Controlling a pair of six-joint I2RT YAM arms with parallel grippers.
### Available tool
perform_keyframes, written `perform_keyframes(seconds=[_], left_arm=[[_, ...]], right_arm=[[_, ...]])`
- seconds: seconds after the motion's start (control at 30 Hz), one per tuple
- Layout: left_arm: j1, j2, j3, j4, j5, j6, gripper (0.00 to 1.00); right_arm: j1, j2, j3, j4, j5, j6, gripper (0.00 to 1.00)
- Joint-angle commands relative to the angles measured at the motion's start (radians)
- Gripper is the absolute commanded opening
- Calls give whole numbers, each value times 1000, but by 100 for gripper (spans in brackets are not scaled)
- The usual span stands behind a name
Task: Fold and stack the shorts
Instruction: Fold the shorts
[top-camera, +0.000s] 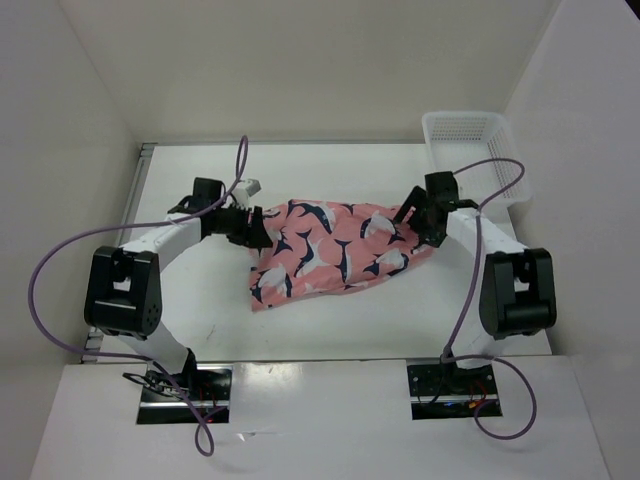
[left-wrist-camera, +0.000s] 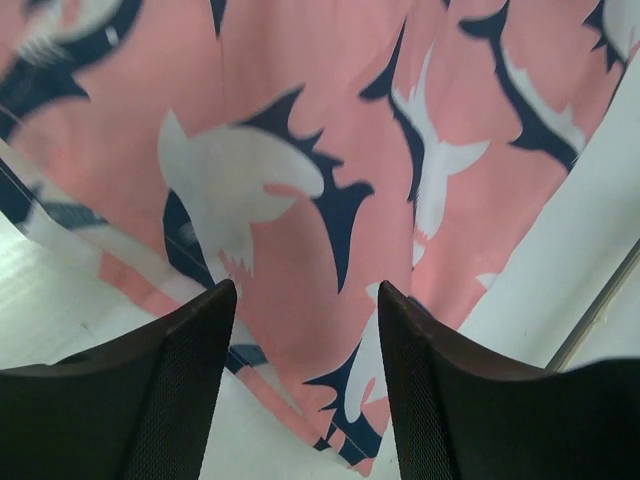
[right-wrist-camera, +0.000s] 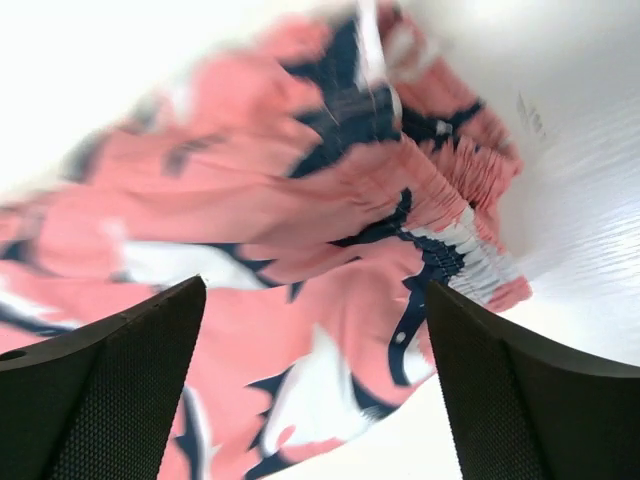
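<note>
Left gripper (top-camera: 252, 228) at left edge of salmon-pink whale-print fabric shorts (top-camera: 335, 252): fingers spread, pinching nothing. Shorts rumpled on white table (top-camera: 220, 310), between grippers; likely light, limp. Best hold: hem or gathered waistband (right-wrist-camera: 455, 190). Right gripper (top-camera: 410, 228) at shorts' right end: fingers wide, empty. White mesh basket (top-camera: 470, 118) beyond shorts' right end. Bare table on shorts' near side gives folding room.

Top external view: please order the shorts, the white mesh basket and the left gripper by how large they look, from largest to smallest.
1. The shorts, clearly the largest, spread between both arms.
2. The white mesh basket.
3. The left gripper, plainly the smallest.
</note>
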Motion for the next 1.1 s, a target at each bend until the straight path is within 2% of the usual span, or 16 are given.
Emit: perform_keyframes(seconds=[0.0,0.13,0.33,0.5,0.53,0.6,0.63,0.83,0.87,0.9,1.0,1.07], left_arm=[[0,-23,72,-31,29,25,67],[0,-23,54,-67,6,25,72],[-9,-67,-26,-135,9,25,72],[-9,-150,-136,-193,-1,25,85],[-9,-162,-147,-193,-10,25,92],[-9,-162,-158,-193,-10,25,95],[-9,-147,-147,-193,-10,25,97],[-9,-95,-147,-94,-10,25,97],[-9,-84,-147,-81,-10,25,96],[-9,-70,-147,-72,-10,25,96],[-9,2,-124,-46,-10,25,91],[-9,2,-89,-46,-39,25,89]], right_arm=[[-46,-102,56,-48,39,-25,95],[-114,-67,19,-48,3,-25,98],[-143,-18,-17,-22,-48,-54,99],[-152,73,-26,19,-117,-63,96],[-152,87,-27,38,-138,-63,91],[-152,124,-46,61,-149,-54,85],[-152,133,-47,72,-160,-54,77],[-152,154,-47,112,-160,-54,57],[-152,179,-47,121,-174,-54,51],[-152,179,-47,133,-189,-54,37],[-152,175,-47,133,-200,-32,4],[-140,117,-57,124,-200,-9,0]])
